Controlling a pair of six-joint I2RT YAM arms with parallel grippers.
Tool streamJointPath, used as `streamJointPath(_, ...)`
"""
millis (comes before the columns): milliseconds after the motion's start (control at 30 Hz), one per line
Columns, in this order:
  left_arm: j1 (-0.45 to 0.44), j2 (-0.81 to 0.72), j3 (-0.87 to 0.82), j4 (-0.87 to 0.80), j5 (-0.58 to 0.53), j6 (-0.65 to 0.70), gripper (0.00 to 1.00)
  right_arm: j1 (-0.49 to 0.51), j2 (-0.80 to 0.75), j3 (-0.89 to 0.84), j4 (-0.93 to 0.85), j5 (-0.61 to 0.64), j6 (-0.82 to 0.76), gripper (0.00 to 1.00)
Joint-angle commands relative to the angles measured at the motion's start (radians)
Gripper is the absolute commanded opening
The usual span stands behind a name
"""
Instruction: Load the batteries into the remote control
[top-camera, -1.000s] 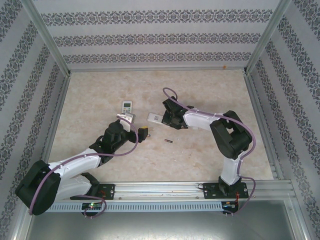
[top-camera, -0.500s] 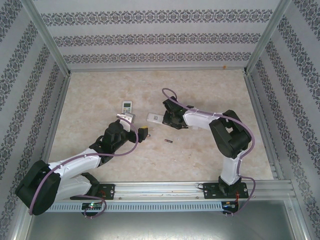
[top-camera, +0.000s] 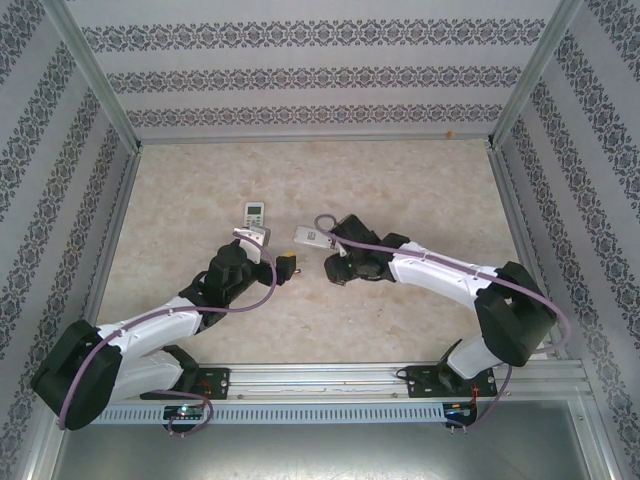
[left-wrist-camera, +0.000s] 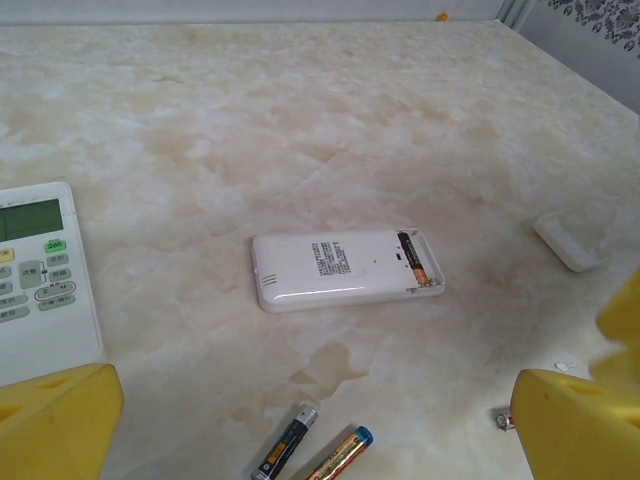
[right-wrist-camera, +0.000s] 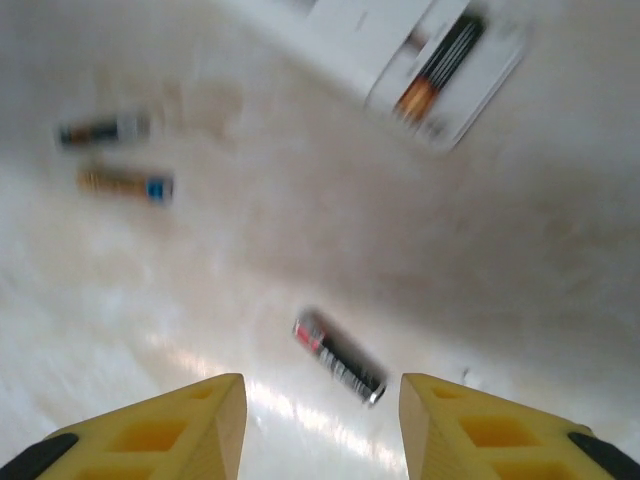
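— So, where was everything lying?

— One battery (right-wrist-camera: 440, 62) was lying in the open compartment of the remote control (left-wrist-camera: 335, 268), which sat face down near the middle of the left wrist view. The loose battery (right-wrist-camera: 338, 357) lay bare on the table (left-wrist-camera: 300, 120), low in the right wrist view, just above the gap between the yellow fingers (right-wrist-camera: 160, 430).

— Was the right gripper (right-wrist-camera: 320, 392) holding it?

— No. Its fingers stood apart with only tabletop between them, and as far as the blur let me see the battery lay clear of both.

— And the left gripper (left-wrist-camera: 315, 395)?

— Spread wide, a yellow pad (left-wrist-camera: 55, 420) in each bottom corner, gripping nothing. Two other cells (left-wrist-camera: 285, 445) lay side by side between them at the bottom edge.

— Anything else about?

— A second remote (left-wrist-camera: 35, 275), buttons up, at the left edge, and a small white piece (left-wrist-camera: 568, 241) at the right edge, well apart from the open compartment.
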Motion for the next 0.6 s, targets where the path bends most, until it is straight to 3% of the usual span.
streamJointPath(0, 0.012, 0.031, -0.011, 0.047, 0.021, -0.024, 1.0, 0.039, 0.066, 0.069, -0.183, 0.02, -0.147, 0.46)
streamJointPath(133, 0.012, 0.068, -0.007, 0.06, 0.029, -0.026, 1.0, 0.047, 0.12, 0.145, -0.213, 0.146, -0.04, 0.45)
streamJointPath(200, 0.012, 0.076, -0.005, 0.061, 0.03, -0.024, 1.0, 0.046, 0.108, 0.155, -0.211, 0.207, 0.15, 0.44)
streamJointPath(333, 0.013, 0.082, -0.005, 0.063, 0.026, -0.023, 1.0, 0.029, 0.043, 0.1, -0.174, 0.195, 0.657, 0.44)
streamJointPath(467, 0.013, 0.081, -0.005, 0.065, 0.03, -0.024, 1.0, 0.032, -0.059, -0.005, -0.061, 0.2, 0.946, 0.45)
streamJointPath(567, 0.012, 0.076, -0.005, 0.064, 0.034, -0.026, 1.0, 0.023, -0.104, -0.028, -0.04, 0.238, 0.989, 0.46)
